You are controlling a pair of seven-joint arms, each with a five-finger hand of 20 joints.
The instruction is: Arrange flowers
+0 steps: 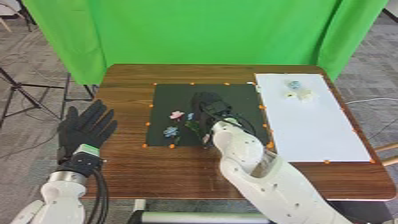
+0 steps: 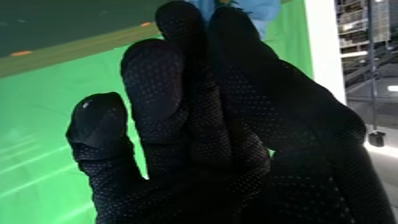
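Observation:
In the head view my right hand [image 1: 211, 106] is over the black mat [image 1: 235, 92], beside a small blue flower [image 1: 190, 116]. The right wrist view shows my right hand [image 2: 200, 115] with thumb and a fingertip still apart near blue petals [image 2: 259, 9]. To its left on the mat lie a pink flower [image 1: 176, 115] and another blue flower [image 1: 171, 132] with green stems. On the white board [image 1: 315, 130] are a pale blue flower [image 1: 294, 85] and white-yellow flowers [image 1: 306, 94]. My left hand [image 1: 84, 129] is open, fingers straight, at the table's left edge.
Orange markers [image 1: 262, 107] line the edges of the mat and board on the brown table [image 1: 178, 172]. A green curtain [image 1: 213, 30] hangs behind the table. A tripod [image 1: 31, 95] stands on the floor at the left.

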